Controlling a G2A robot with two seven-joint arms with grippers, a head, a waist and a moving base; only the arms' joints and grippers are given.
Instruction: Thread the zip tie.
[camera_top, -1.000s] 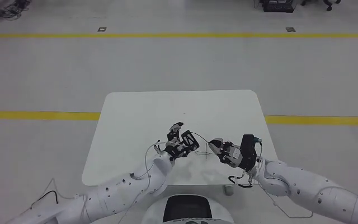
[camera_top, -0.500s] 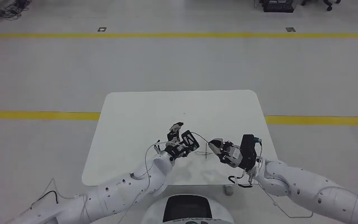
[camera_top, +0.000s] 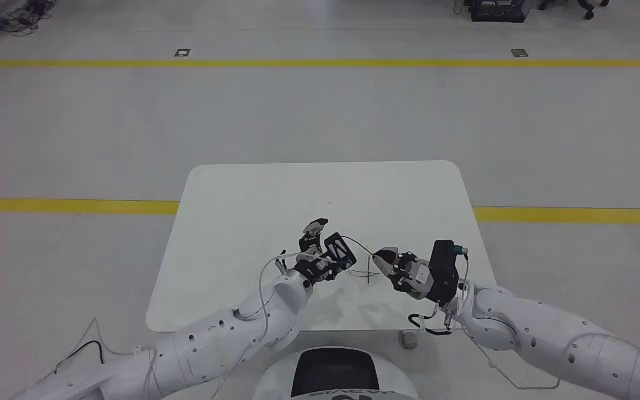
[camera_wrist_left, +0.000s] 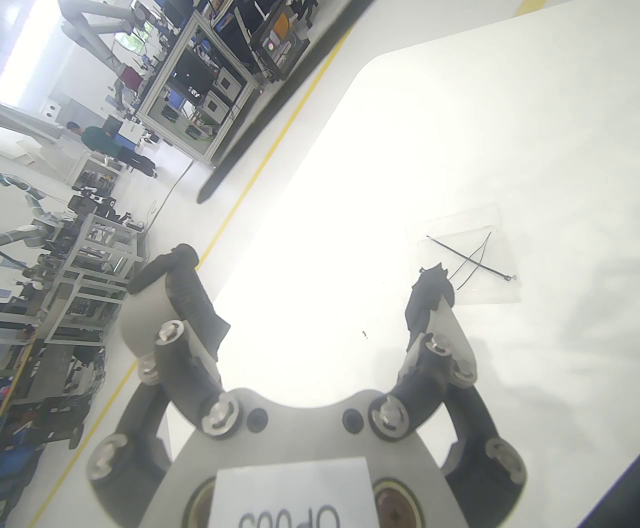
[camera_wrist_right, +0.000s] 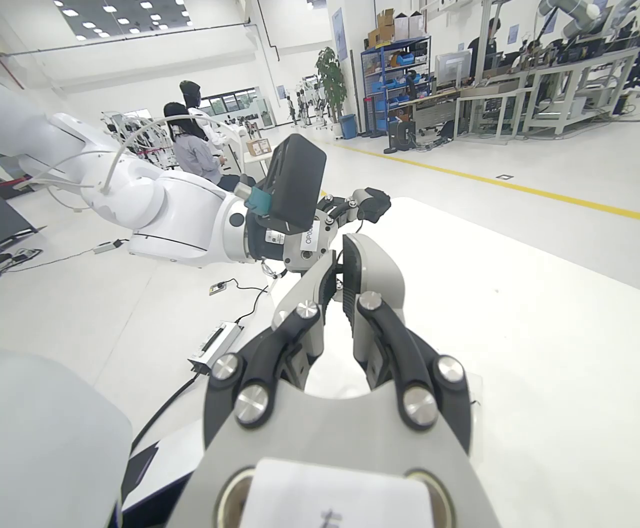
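Nothing has shifted: the left gripper (camera_wrist_left: 305, 272) stays spread wide over the table (camera_wrist_left: 450, 125). The zip ties (camera_wrist_left: 472, 260) lie crossed on a clear sheet (camera_wrist_left: 495, 292) by its fingertip, and are faint lines from above. The right gripper (camera_wrist_right: 339, 255) is pinched together, with a thin black zip tie held at its fingertips.

A white rounded-corner table (camera_top: 250, 200) stands in front of the robot. On its near part, a little right of the middle, lies a clear thin plastic sheet (camera_wrist_left: 505, 245). Thin black plastic zip ties (camera_wrist_left: 470, 260) lie crossed over one another on this sheet. The left gripper (camera_wrist_left: 305, 270) is above the table just left of the sheet, and the right gripper (camera_wrist_right: 341, 255) is just right of it, so the sheet lies between them. A yellow floor line (camera_top: 90, 206) runs out from the table to both sides. A second line lies well behind it.
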